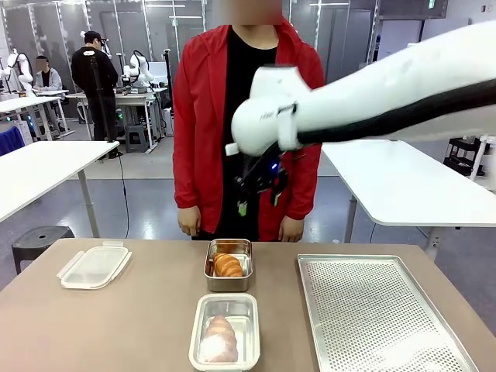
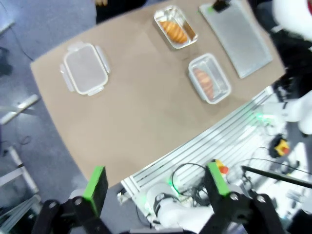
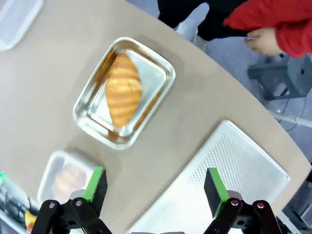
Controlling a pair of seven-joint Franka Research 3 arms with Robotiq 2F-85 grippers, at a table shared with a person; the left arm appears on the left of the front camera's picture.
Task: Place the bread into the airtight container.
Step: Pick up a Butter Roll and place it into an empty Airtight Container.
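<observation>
One golden croissant (image 1: 228, 265) (image 3: 123, 90) lies in a small steel pan (image 1: 211, 267) at mid-table. Nearer the robot, the clear airtight container (image 1: 195, 329) (image 2: 222, 83) holds another piece of bread (image 1: 220, 338) (image 2: 203, 81). Its lid (image 1: 94, 266) (image 2: 85, 68) lies apart at the left. My right gripper (image 1: 258, 203) (image 3: 155, 187) hangs open and empty well above the steel pan (image 3: 161, 73). In the left wrist view my left gripper (image 2: 156, 181) is open and empty, high over the table's near edge.
A perforated baking tray (image 1: 380, 310) (image 3: 229, 175) (image 2: 239, 36) takes up the right side of the table. A person in a red jacket (image 1: 198, 116) stands at the far edge, hands (image 3: 263, 41) down by the table. Bare tabletop lies between the lid and the container.
</observation>
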